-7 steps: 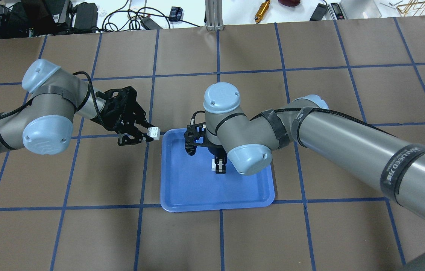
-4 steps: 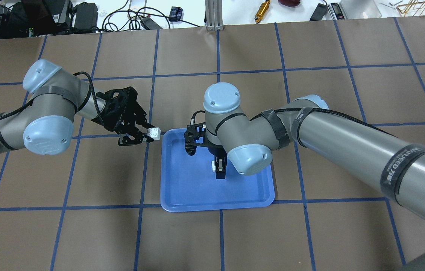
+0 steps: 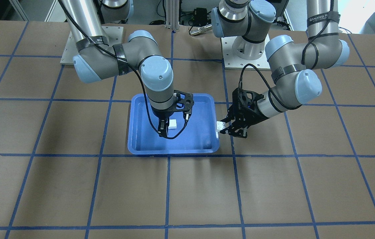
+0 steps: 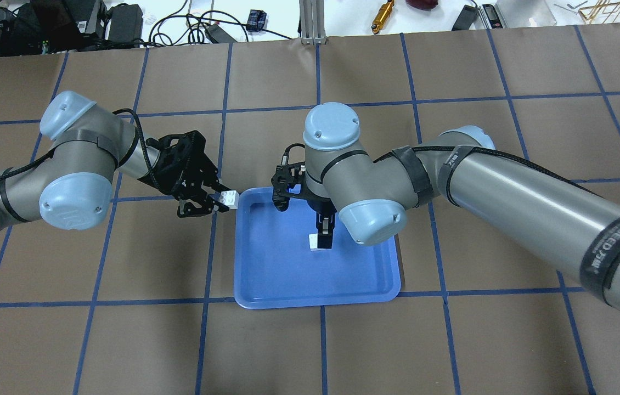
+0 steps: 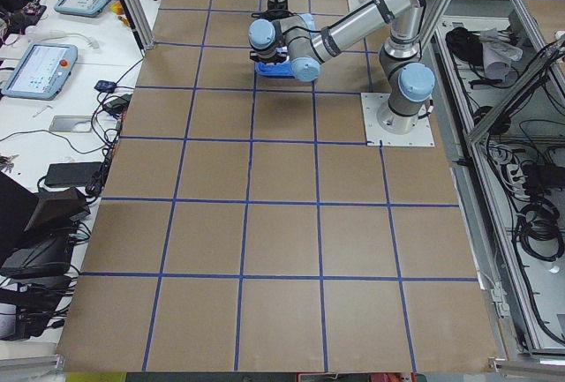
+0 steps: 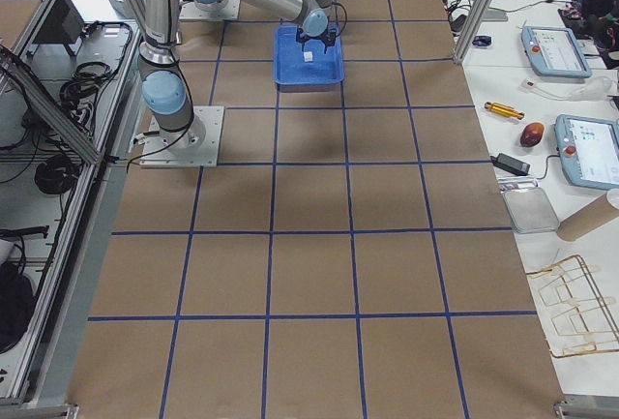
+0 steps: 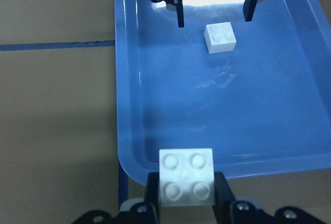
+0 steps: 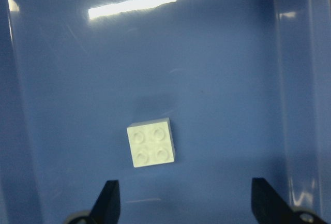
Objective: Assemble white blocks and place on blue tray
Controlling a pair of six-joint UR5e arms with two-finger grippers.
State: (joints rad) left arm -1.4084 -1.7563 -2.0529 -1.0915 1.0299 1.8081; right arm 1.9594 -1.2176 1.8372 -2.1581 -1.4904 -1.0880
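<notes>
The right hand [image 8: 183, 188] has released its block [image 8: 151, 143] onto the tray [image 4: 266, 285] and stands wide open. The left hand [image 7: 186, 193], clamping the second block [image 7: 186, 175], has neared the rim for assembly.

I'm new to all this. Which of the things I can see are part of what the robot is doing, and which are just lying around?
Part of the job: held white block, in the left claw; second white block lying in the blue tray, below the open right claw.

Just lying about: brass tool, cables, touchscreen controller, cardboard tube.
</notes>
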